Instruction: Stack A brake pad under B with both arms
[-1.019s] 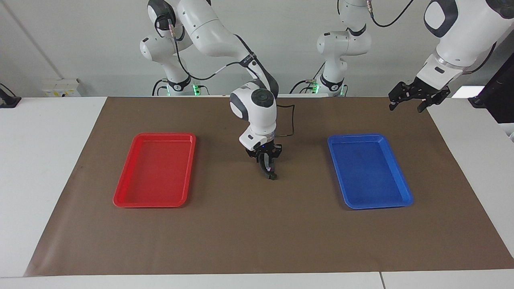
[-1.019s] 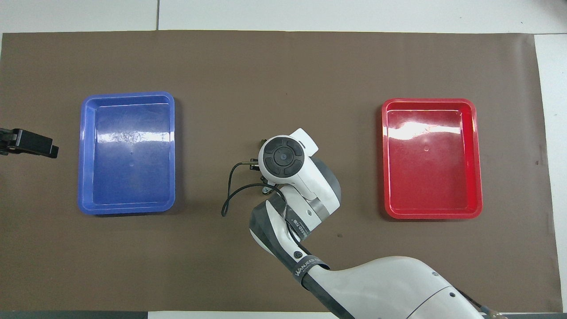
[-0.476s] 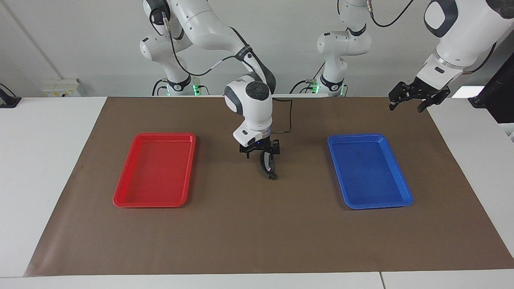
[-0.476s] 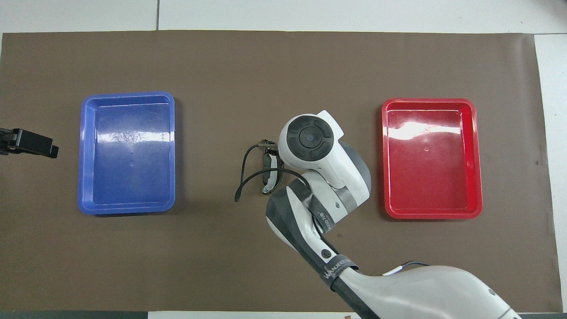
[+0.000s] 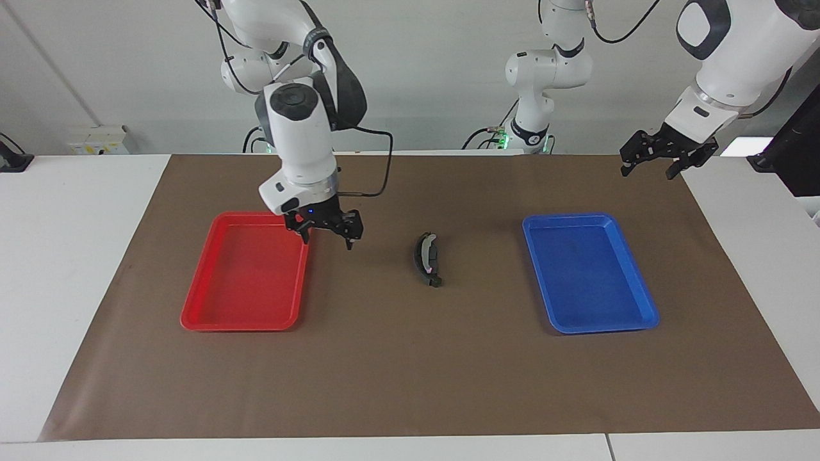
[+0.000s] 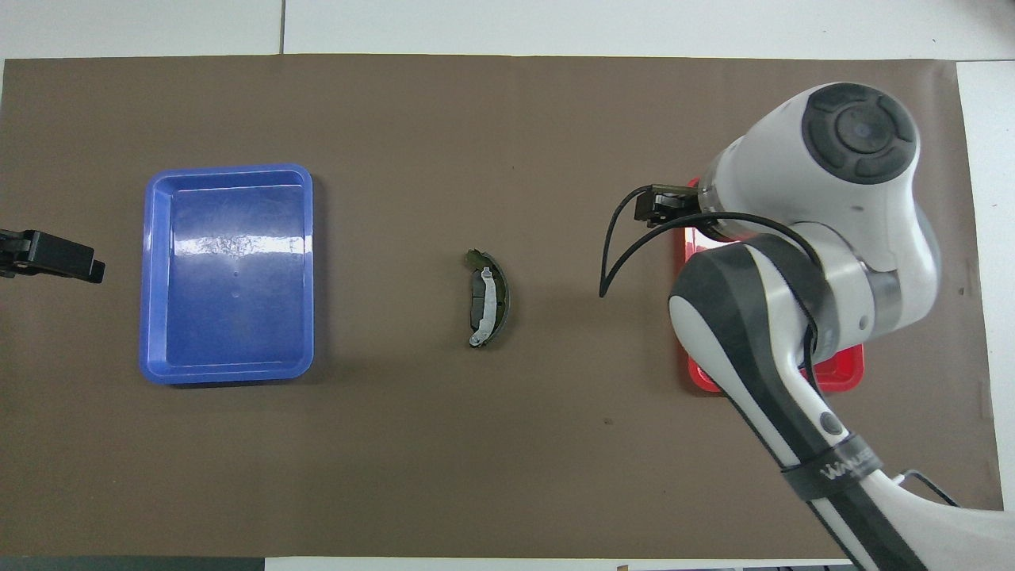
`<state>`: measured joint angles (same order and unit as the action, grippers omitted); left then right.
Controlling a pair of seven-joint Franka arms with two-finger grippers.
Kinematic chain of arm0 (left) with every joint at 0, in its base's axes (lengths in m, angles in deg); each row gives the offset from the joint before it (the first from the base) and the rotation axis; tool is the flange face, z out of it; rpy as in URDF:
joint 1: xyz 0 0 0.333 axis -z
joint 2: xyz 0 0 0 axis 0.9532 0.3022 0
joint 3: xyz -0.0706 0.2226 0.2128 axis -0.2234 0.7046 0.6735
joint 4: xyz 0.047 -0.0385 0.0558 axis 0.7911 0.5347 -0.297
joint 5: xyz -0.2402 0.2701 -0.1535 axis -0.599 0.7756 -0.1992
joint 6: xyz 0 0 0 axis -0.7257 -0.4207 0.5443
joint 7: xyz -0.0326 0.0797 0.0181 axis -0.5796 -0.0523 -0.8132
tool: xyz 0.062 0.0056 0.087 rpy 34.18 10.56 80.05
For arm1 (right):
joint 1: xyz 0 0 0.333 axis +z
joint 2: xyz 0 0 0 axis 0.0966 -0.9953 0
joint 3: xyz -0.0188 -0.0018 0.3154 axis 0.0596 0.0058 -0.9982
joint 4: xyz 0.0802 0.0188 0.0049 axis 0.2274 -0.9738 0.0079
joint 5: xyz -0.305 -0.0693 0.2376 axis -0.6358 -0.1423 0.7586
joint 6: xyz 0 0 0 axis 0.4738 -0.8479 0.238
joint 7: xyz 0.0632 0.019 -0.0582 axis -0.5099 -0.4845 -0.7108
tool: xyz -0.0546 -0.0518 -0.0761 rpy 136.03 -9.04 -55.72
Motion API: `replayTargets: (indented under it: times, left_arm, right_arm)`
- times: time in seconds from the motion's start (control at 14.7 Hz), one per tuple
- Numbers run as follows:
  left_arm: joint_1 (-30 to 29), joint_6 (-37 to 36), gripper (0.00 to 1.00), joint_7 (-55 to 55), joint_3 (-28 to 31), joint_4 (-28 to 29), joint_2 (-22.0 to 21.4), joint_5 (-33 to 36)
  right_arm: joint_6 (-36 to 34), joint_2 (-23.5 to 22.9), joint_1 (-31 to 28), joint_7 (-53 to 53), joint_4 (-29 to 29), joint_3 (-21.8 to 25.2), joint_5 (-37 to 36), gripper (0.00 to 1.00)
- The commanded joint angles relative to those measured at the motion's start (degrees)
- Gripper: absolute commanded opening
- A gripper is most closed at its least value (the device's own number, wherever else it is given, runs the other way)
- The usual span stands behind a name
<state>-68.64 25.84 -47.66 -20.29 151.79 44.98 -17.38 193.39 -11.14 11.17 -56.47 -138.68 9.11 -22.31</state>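
Observation:
The long black crescent B (image 5: 421, 256) with silvery ends lies on the brown mat midway between the two trays. It also shows in the overhead view (image 6: 503, 300). The short dark-grey A brake pad (image 6: 478, 300) sits against the inner side of the crescent's curve and touches it; I cannot tell how far it lies under it. My right gripper (image 5: 325, 235) is open and empty, raised over the red tray's edge nearest the pile. My left gripper (image 5: 648, 168) is open and empty, raised over the middle of the mat's edge past the blue tray, where its arm waits.
A red tray (image 5: 262, 216) lies toward the right arm's end, mostly covered by the right arm in the overhead view (image 6: 842, 377). A blue tray (image 5: 567, 218) lies toward the left arm's end and shows in the overhead view (image 6: 230, 169). Both hold nothing.
My right gripper has let go of the crescent, risen and swung away from the pile to over the red tray's edge. The pile stays in place. The left arm has not moved.

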Motion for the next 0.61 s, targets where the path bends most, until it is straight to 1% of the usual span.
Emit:
replayTargets:
  times: [0.0, 0.14, 0.27, 0.41, 0.54]
  left_arm:
    - [-0.52, -0.79, 0.99, -0.39, -0.33, -0.58, 0.13, 0.13]
    - [-0.60, -0.70, 0.99, -0.39, -0.33, -0.58, 0.13, 0.13]
    - [-0.60, -0.70, 0.99, -0.39, -0.33, -0.50, 0.13, 0.13]
    - [-0.60, -0.79, 0.99, -0.39, -0.33, -0.50, 0.13, 0.13]
    - [-0.60, -0.79, 0.99, -0.39, -0.33, -0.58, 0.13, 0.13]
  right_arm:
    - [-3.33, 3.39, -5.89, -5.90, -1.58, -0.97, -0.62, 1.00]
    - [-3.86, 5.06, -10.36, -8.01, -1.49, -0.97, -0.54, 1.00]
    - [-6.75, 7.17, -13.54, -13.88, -1.32, -0.88, -0.19, 1.00]
    - [-9.65, 9.28, -15.74, -15.93, -1.23, -0.88, -0.10, 1.00]
    - [-14.04, 10.51, -16.89, -16.02, 0.34, -0.62, 0.17, 1.00]
